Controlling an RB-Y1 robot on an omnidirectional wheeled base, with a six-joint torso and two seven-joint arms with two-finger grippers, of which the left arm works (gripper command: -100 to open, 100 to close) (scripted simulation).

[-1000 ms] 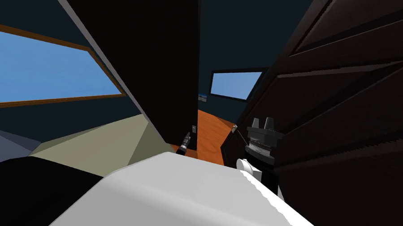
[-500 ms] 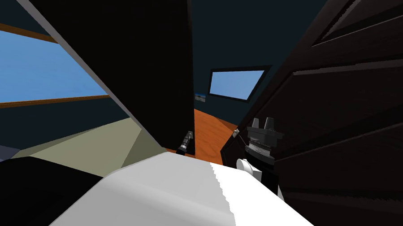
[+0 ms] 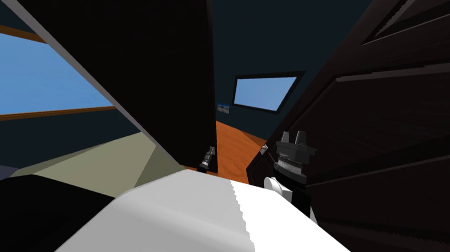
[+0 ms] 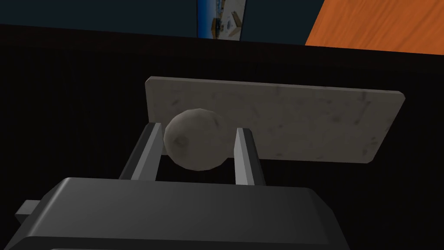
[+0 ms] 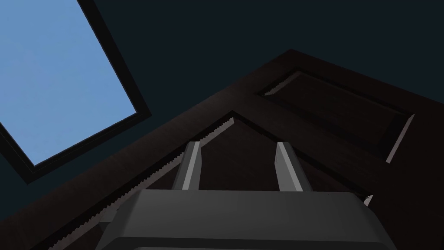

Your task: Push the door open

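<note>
A dark door slab [image 3: 174, 53] stands ahead and to my left, its edge running down to my left gripper [image 3: 209, 157]. In the left wrist view a round grey knob [image 4: 195, 141] on a grey plate [image 4: 303, 126] sits on that dark door [image 4: 65, 108]. My left gripper [image 4: 197, 129] is open around the knob, one finger at each side. My right gripper [image 3: 293, 137] is raised beside a dark panelled door [image 3: 395, 120] on my right. Seen from the wrist, the right gripper [image 5: 237, 145] stands open with nothing between its fingers, facing the panelled door [image 5: 329, 108].
An orange wood floor [image 3: 235, 148] shows through the narrow gap between the two dark doors. A blue window [image 3: 264, 92] sits in the far dark wall, and a larger window [image 3: 27, 76] lies to my left above a pale floor [image 3: 111, 158].
My head view has shifted, so the left door slab takes up more of the picture. The left gripper's fingers have come up around the knob. The right arm has not moved.
</note>
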